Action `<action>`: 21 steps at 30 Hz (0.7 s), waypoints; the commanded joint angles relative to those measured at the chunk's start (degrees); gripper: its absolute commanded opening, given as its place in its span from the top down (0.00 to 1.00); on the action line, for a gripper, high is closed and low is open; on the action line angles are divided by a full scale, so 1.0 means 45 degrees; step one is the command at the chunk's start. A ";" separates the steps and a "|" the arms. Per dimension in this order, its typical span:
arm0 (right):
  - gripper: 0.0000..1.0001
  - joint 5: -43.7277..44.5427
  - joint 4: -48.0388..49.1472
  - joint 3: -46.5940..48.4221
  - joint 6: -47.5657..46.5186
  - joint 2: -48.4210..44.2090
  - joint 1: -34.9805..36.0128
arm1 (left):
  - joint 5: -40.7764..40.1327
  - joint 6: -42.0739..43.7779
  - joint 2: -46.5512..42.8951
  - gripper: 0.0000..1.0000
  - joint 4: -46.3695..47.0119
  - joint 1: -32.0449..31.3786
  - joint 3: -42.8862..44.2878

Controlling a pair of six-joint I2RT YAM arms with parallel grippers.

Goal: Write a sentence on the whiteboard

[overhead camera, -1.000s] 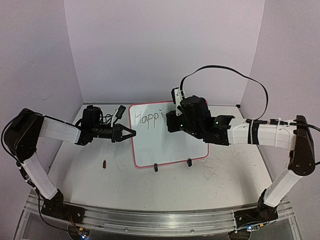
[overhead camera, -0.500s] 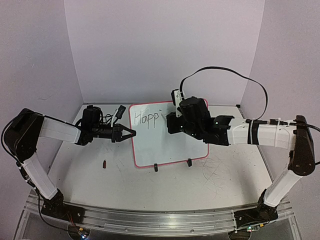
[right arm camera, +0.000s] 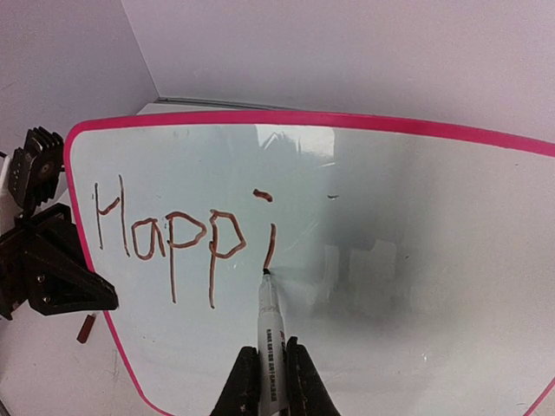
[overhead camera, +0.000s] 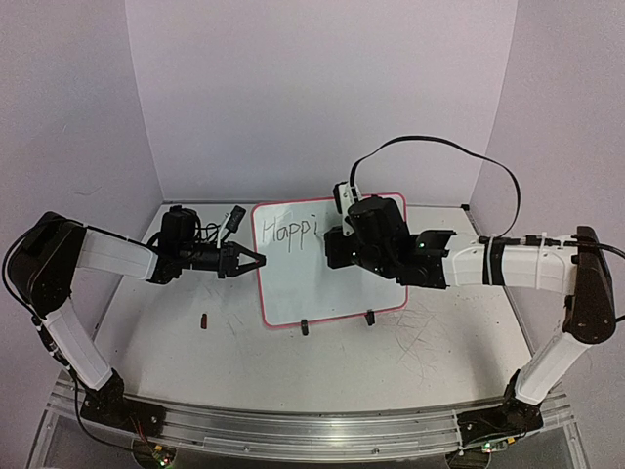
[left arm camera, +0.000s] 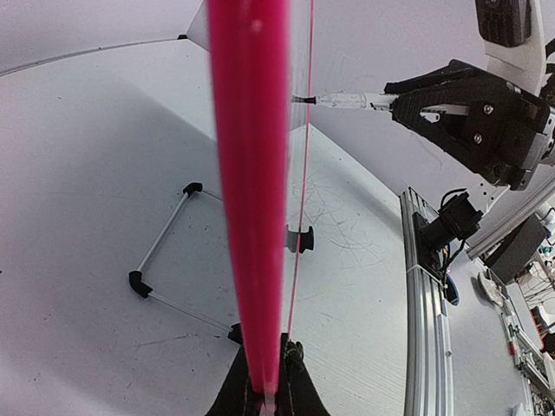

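Observation:
The whiteboard [overhead camera: 303, 278] stands tilted on two black clip feet, its pink frame also in the right wrist view [right arm camera: 347, 121]. The sentence [overhead camera: 291, 231] reads "Happi" in dark red-brown marker [right arm camera: 186, 234]. My right gripper [right arm camera: 270, 381] is shut on a white marker [right arm camera: 270, 338]; its tip touches the board at the bottom of the "i". The right gripper is at the board's upper right in the top view [overhead camera: 337, 244]. My left gripper [left arm camera: 264, 400] is shut on the board's left edge [left arm camera: 251, 173], also seen in the top view [overhead camera: 252, 261].
A small dark marker cap [overhead camera: 204, 319] lies on the scuffed table left of the board. The board's wire stand [left arm camera: 165, 251] shows behind it. The table's metal front rail [overhead camera: 293, 425] runs along the near edge. Purple walls enclose the back and sides.
The right gripper has shifted slightly down at the board; the stem of the "i" now stands under its dot. The left arm has not moved.

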 commanded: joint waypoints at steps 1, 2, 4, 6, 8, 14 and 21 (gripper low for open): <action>1.00 0.0168 0.0003 0.0644 -0.0067 -0.0004 0.0029 | -0.0550 0.0493 -0.0135 1.00 -0.0508 -0.0055 0.0356; 1.00 0.0107 0.0042 0.0747 -0.0096 -0.0092 0.0030 | -0.0562 0.0493 -0.0130 1.00 -0.0510 -0.0060 0.0353; 1.00 0.0036 0.0228 0.0750 -0.0115 -0.0427 0.0033 | -0.0541 0.0478 -0.0133 1.00 -0.0531 -0.0057 0.0377; 1.00 0.0122 0.0370 0.0581 -0.0122 -0.0700 0.0016 | -0.0530 0.0482 -0.0136 1.00 -0.0527 -0.0055 0.0372; 1.00 0.0206 0.0535 0.0268 -0.0263 -0.0849 -0.0073 | -0.0553 0.0497 -0.0143 1.00 -0.0527 -0.0060 0.0363; 1.00 0.0268 0.0687 0.0158 -0.0500 -0.0805 -0.0298 | -0.0538 0.0493 -0.0157 1.00 -0.0546 -0.0062 0.0383; 1.00 0.0293 0.0720 0.0543 -0.0512 -0.0302 -0.0430 | -0.0527 0.0493 -0.0152 1.00 -0.0547 -0.0060 0.0396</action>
